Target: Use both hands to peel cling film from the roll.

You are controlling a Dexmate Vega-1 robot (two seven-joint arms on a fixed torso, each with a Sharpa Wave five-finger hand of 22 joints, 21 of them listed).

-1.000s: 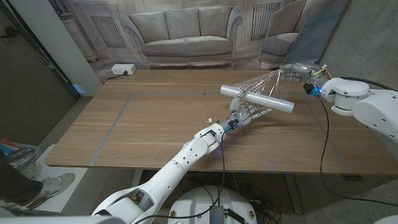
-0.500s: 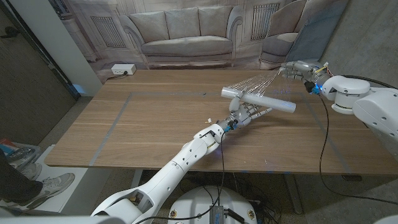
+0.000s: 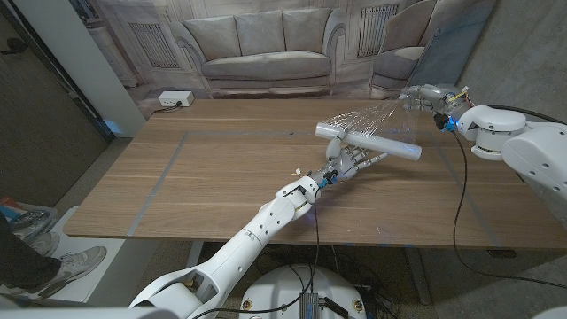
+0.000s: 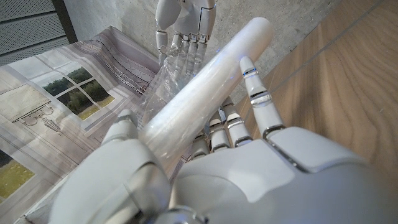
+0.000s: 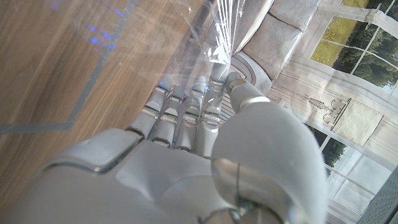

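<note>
Robot hands work a peel over the brown wooden table (image 3: 221, 177): nearest the camera, the left robot hand (image 3: 351, 162) grasps the long white roll of cling film (image 3: 368, 141) from beneath, fingers curled up around the tube near its middle, and holds it raised above the table at a slant, one end toward the table's centre and the other toward the right edge. From the roll a fan of clear, glinting cling film (image 3: 365, 116) stretches up and away to the far right corner, where the right robot hand (image 3: 423, 97) pinches the bunched free edge between thumb and fingertips. The right wrist view shows the film gathered into a crinkled rope at that pinch. The film looks feather-light, limp and clingy, apt to stick to itself and to tear if pulled unevenly, so the likely safest hold is the gathered edge, with the pull kept in line with the sheet; the roll itself appears stiff and smooth, liable to turn in the grasp, and is best held firmly around its core. Beyond the table hangs a printed backdrop of a grey sofa (image 3: 257, 44).
</note>
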